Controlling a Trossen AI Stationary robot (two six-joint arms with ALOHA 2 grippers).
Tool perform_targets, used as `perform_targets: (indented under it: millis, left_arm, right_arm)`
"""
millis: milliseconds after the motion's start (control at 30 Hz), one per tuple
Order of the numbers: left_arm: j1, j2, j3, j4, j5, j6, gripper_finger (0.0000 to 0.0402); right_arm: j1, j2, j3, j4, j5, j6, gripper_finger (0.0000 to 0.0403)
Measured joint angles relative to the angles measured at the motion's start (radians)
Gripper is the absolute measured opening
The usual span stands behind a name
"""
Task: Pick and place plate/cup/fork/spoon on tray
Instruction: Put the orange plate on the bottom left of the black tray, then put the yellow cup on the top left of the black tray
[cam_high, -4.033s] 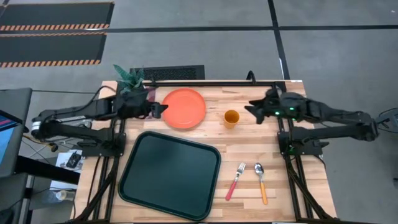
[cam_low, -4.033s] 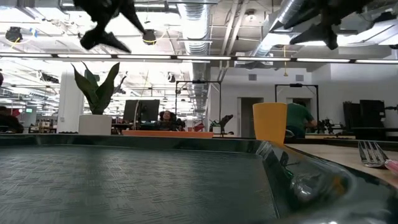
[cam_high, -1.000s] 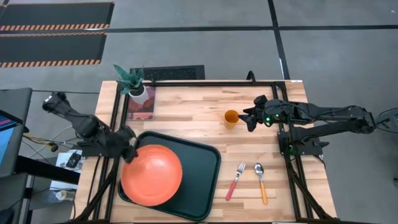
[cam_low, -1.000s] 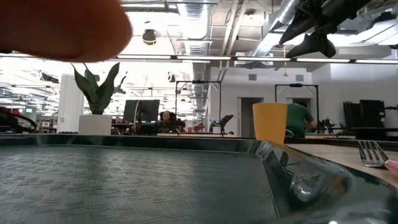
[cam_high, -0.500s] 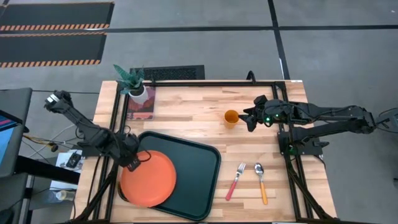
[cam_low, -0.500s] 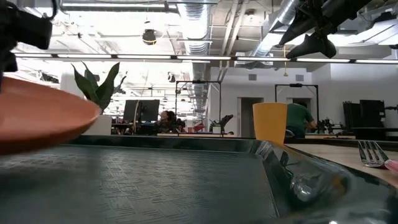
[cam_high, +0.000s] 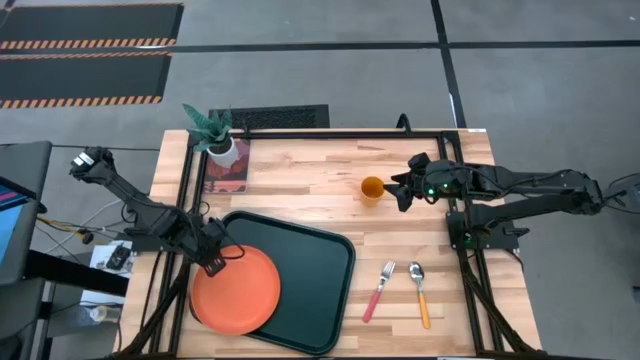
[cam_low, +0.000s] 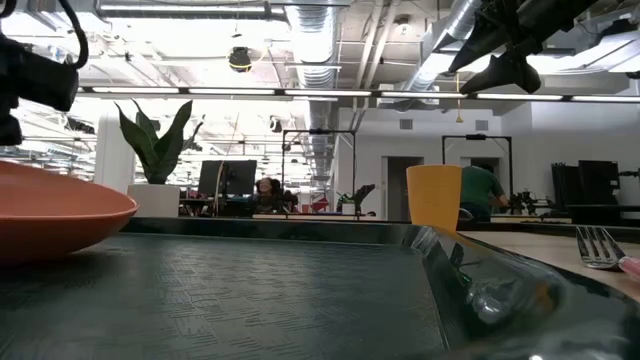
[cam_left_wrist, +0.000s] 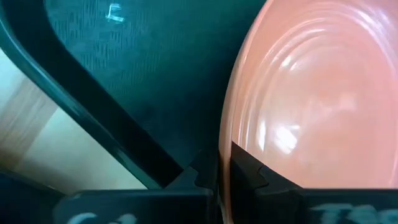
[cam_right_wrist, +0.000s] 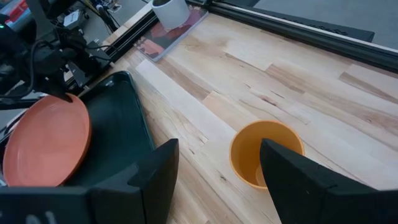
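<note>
While left pincer grips plate, plant pot stands behind tray.

We see the plate filling the tray's left half; its right half lies bare. Open surface separates the cup, fork and spoon.

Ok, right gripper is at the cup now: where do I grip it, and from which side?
Take the cup by its upper wall, just under the rim. It stands upright, mouth up, alone on bare wood. The right gripper is open and already faces it, so come in level from the right arm's side, one finger each side.
</note>
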Motion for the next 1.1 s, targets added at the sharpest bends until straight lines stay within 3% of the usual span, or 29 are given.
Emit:
perform_targets:
  millis: [333, 767, 967, 1100]
  left_arm:
    - [0.000, 0.001, -0.016, 0.008, -0.033, -0.048, 0.0053]
    - [0.000, 0.001, -0.005, 0.006, -0.029, -0.080, 0.0204]
    - [0.000, 0.000, 0.027, -0.021, 0.013, -0.118, 0.0219]
    - [0.000, 0.000, 0.091, 0.023, -0.080, -0.215, 0.0217]
  right_arm:
    - [0.000, 0.000, 0.000, 0.001, 0.000, 0.000, 0.0250]
    - [0.000, 0.000, 0.000, 0.001, 0.000, -0.001, 0.0250]
    - [0.000, 0.000, 0.000, 0.001, -0.001, -0.001, 0.0250]
    - [0.000, 0.000, 0.000, 0.000, -0.008, -0.001, 0.0250]
